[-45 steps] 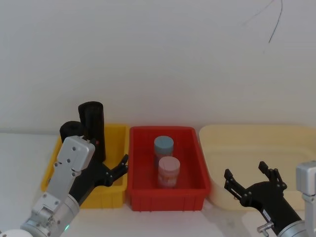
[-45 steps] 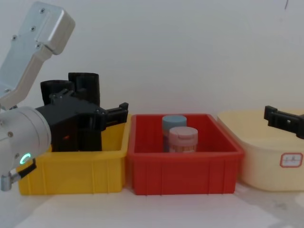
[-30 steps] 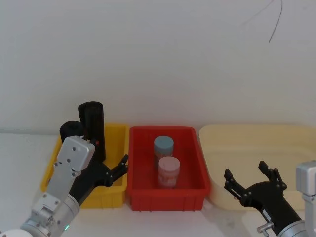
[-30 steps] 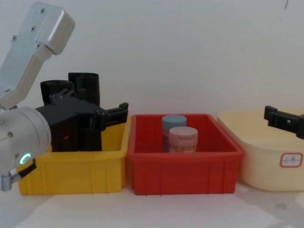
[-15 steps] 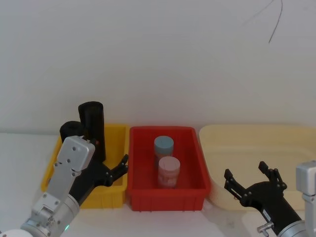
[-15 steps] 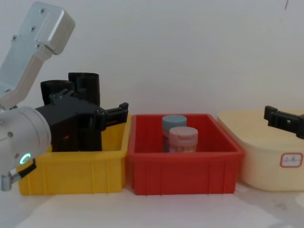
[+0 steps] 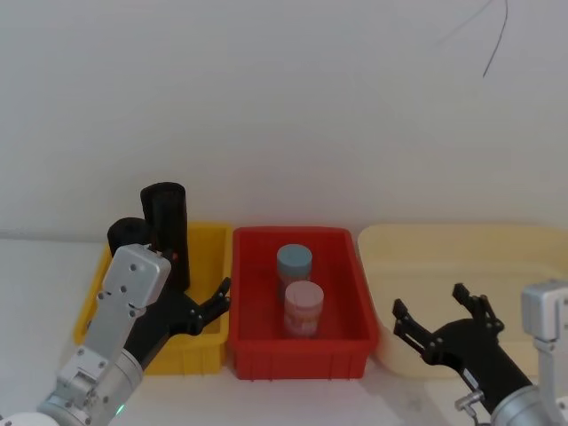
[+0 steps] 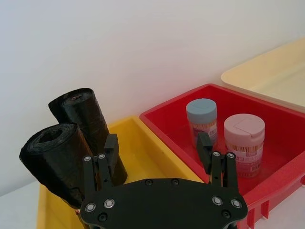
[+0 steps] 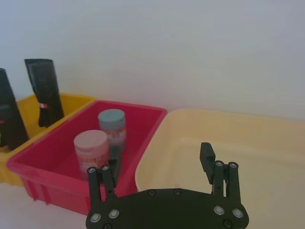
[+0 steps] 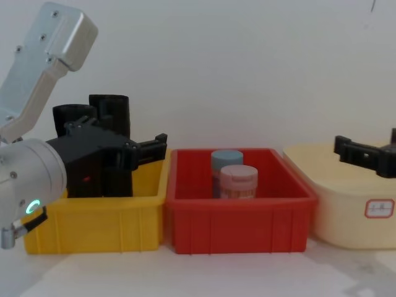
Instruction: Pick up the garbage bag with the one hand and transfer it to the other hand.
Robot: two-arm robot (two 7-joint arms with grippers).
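Begins at the garbage bag [image 7: 164, 222], stood on end at the back of the yellow bin [image 7: 209, 229], red-and-white band low on its side, on the side nearer the red bin [image 7: 297, 232]. Shares the bin with a second black roll [image 7: 127, 232], just beside or touching; cannot tell which. Stored upright most likely to leave the round side free for a grasp from the front. Gripped by nothing yet.

Faced by the left gripper [image 8: 158, 143], held low over the front part of the yellow bin, in front of both rolls, fingers spread wide and empty. Not straddling the bag: leaves it outside one finger and points its gap more at the wall between yellow and red bins. Would need, by this reading, a shift toward the bag before any closing. Forearm angled up and forward from the lower left of the head view, green ring [image 10: 31, 206] lit near the base.

Poised on the far side, the right gripper [image 7: 441, 308], likewise splayed and empty, above the front rim of the cream tray [image 7: 461, 232], well apart from the bag. Moving from there probably to pick up the bag, passing over the red bin, above the blue-lidded jar [image 7: 294, 262] and pink-lidded jar [image 7: 303, 302]
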